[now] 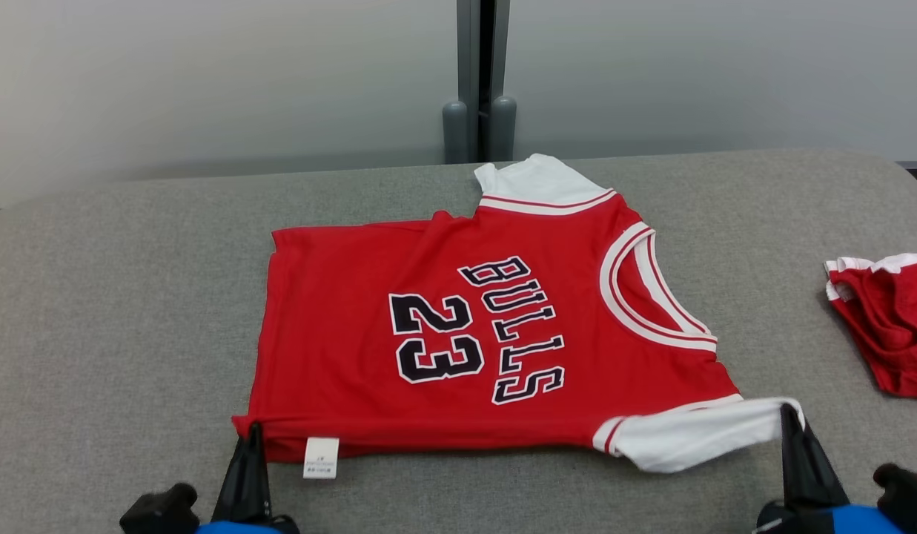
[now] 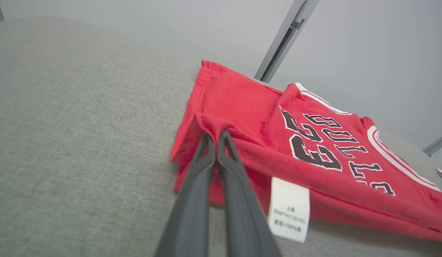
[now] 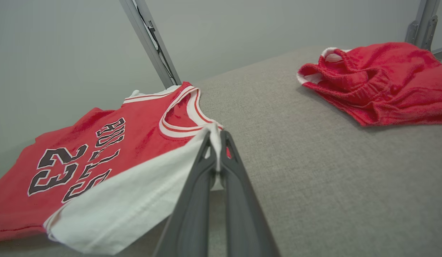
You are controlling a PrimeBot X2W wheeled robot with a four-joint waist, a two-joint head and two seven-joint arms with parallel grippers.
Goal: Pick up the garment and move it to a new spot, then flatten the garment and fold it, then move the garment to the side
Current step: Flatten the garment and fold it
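L end effector clamped, R end effector clamped

Grey woven table stretching wide, corners rounded. Over at its right edge sits a crumpled red cloth with white trim, bunched up, well apart from the middle. Behind, a pale grey wall — split by a dark upright post with two rounded feet.

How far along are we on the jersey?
Done, it seems: the jersey lies spread nearly flat on the table. In hand: the left hand pinches its near hem corner, the right hand its white sleeve, both shut. Left: the fold and the move aside.
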